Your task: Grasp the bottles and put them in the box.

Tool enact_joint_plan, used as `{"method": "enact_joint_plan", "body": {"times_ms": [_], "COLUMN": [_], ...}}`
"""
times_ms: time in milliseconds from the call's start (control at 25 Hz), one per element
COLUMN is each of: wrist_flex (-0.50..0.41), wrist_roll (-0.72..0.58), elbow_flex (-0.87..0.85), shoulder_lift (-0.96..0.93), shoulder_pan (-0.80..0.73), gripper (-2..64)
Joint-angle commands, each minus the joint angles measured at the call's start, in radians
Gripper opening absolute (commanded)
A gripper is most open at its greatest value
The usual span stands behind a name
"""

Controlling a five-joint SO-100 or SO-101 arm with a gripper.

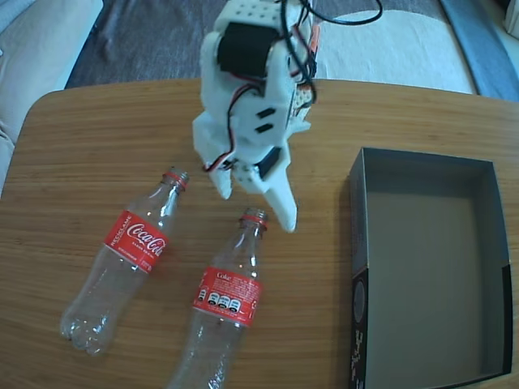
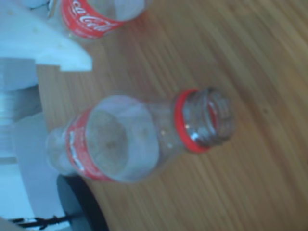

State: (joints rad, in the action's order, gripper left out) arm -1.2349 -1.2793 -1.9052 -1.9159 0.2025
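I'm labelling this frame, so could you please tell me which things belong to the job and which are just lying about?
Belonging to the job:
left bottle
right bottle
box
gripper, open above the table

Just there:
table
rug

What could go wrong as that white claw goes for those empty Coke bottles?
The gripper hovers open by the neck of the nearer bottle, which lies on its side on the table; being round, it might roll or slip away when pinched. The other bottle lies close and could get knocked. The box looks barely bottle-length, so a crooked drop may catch its wall.
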Motion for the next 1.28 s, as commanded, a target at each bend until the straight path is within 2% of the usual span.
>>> {"method": "enact_joint_plan", "body": {"times_ms": [0,80,240,520,880,1240], "wrist_flex": [0.054,0.097,0.187,0.284,0.356,0.360], "wrist_roll": [-0.005,-0.008,-0.094,-0.186,-0.202,-0.190], "elbow_flex": [-0.011,-0.044,-0.123,-0.195,-0.256,-0.163], "shoulder_lift": [-0.005,-0.005,-0.005,-0.003,0.023,0.196], "shoulder_pan": [0.018,0.012,0.011,0.011,0.009,0.009], "gripper": [50.5,50.5,50.4,50.4,50.4,50.4]}}
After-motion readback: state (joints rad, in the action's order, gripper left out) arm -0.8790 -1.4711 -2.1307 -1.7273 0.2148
